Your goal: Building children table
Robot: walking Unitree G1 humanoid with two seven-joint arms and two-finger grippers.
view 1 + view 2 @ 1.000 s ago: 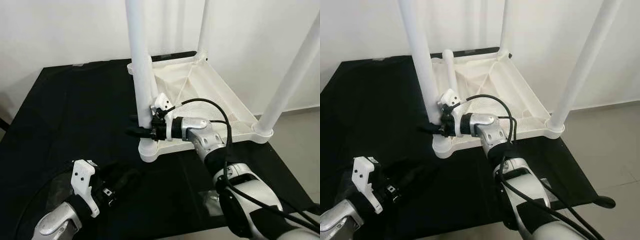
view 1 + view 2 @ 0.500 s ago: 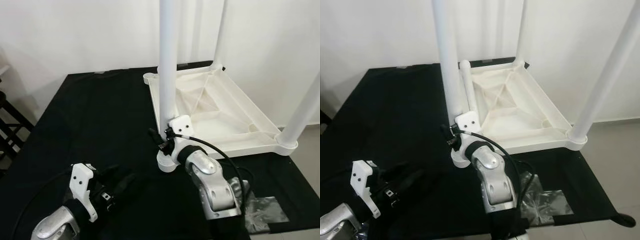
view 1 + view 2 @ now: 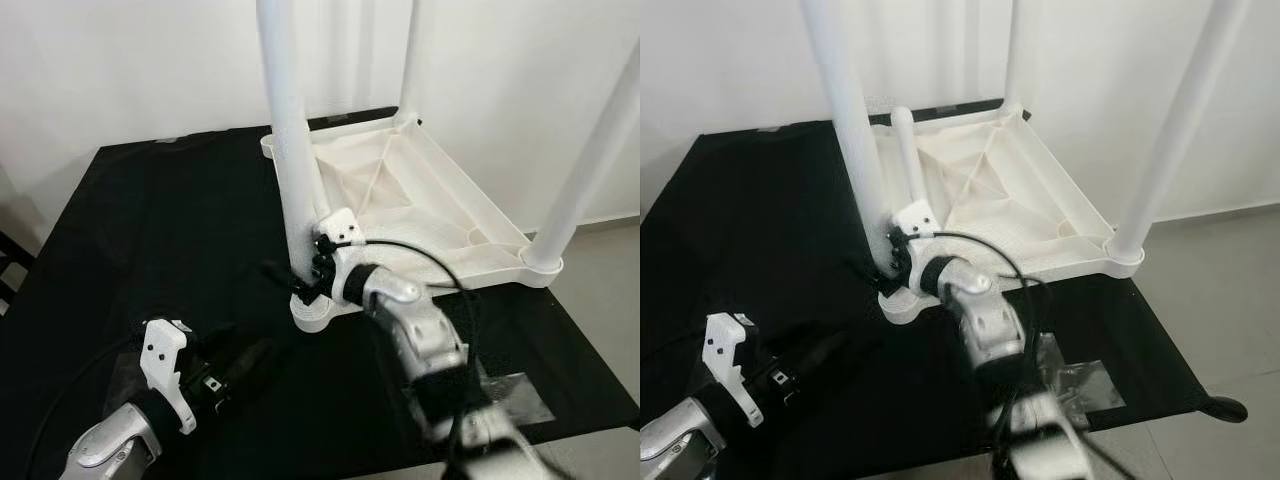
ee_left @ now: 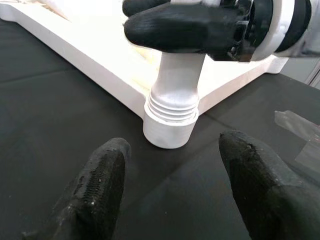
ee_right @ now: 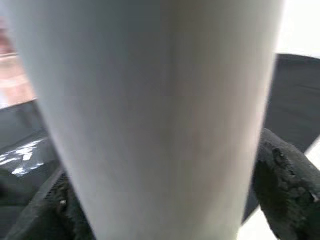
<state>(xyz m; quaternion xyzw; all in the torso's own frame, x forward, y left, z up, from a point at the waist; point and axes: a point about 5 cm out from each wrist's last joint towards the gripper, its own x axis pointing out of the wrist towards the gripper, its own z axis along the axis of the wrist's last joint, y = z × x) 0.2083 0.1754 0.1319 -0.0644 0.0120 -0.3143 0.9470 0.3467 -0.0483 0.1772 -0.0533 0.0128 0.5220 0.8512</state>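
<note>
White walls back a black-covered counter [image 3: 150, 210], where the upturned tabletop [image 3: 440, 215] lies with its underside up. Three legs stand in its corner sockets: the near leg [image 3: 290, 150], a far leg [image 3: 408, 60] and a right leg [image 3: 585, 165]. A fourth leg [image 3: 908, 165] appears to lie loose inside the tabletop by the far-left corner, though the view there is poor.

Low on the near leg, the right gripper [image 3: 300, 285] has its fingers [image 5: 285, 185] pinching the leg from both sides, just above the socket [image 4: 170, 122]. The left wrist view shows thread rings still exposed there, so this leg is probably not fully screwed home. The left gripper [image 3: 245, 365] hovers over the counter near that corner, fingers [image 4: 100, 185] spread and holding nothing.

By this judgement, the job is well along: what remains is tightening this leg, fitting the fourth, and turning the table upright.
</note>
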